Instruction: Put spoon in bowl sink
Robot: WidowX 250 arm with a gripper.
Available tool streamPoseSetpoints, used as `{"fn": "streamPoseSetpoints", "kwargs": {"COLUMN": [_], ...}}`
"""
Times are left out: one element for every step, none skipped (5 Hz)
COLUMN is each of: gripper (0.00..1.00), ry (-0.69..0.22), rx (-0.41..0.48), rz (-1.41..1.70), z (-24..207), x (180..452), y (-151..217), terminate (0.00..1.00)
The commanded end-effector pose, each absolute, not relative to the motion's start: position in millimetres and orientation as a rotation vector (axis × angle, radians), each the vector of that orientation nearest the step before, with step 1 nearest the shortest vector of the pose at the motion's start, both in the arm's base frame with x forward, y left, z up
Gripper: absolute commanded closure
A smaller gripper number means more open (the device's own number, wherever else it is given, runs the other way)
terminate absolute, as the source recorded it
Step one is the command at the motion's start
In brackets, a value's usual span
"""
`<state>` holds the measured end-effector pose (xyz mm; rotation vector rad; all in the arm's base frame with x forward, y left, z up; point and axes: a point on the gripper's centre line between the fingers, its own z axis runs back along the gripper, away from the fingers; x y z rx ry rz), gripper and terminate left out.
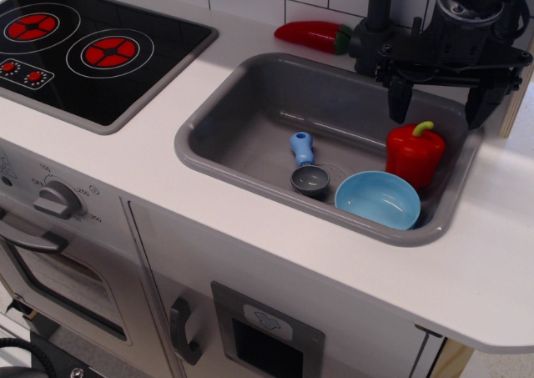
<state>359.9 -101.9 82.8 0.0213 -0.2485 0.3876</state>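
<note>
The claw point(439, 104) hangs wide and empty above the red pepper point(415, 153), reach step not yet begun, so it must descend left to the spoon point(306, 164) lying in the sink point(242, 123), just beside the bowl point(378, 199).

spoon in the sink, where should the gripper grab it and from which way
Take the spoon by its chunky light-blue handle, coming straight down from above. It lies flat on the floor of the sink, handle pointing toward the back wall, grey scoop toward the front, so the fingers should probably close across the handle's width. The bowl and red pepper sit to its right, clear of the handle. The gripper hangs open above.
</note>
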Motion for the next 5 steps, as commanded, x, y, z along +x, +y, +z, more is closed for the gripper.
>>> {"fn": "streamPoseSetpoints", "kwargs": {"gripper": [0.00, 0.00, 0.00, 0.00, 0.00], "ry": [-0.248, -0.291, -0.318, -0.342, -0.290], "rx": [0.021, 0.006, -0.026, -0.016, 0.023], "rz": [0.388, 0.442, 0.497, 0.570, 0.634], "z": [82.8, 88.0, 94.6, 92.7, 71.5], "x": [359.9, 356.4, 358.0, 364.2, 372.7], "y": [-101.9, -67.3, -31.8, -1.0, 8.4], "terminate": [0.00, 0.00, 0.00, 0.00, 0.00]}}
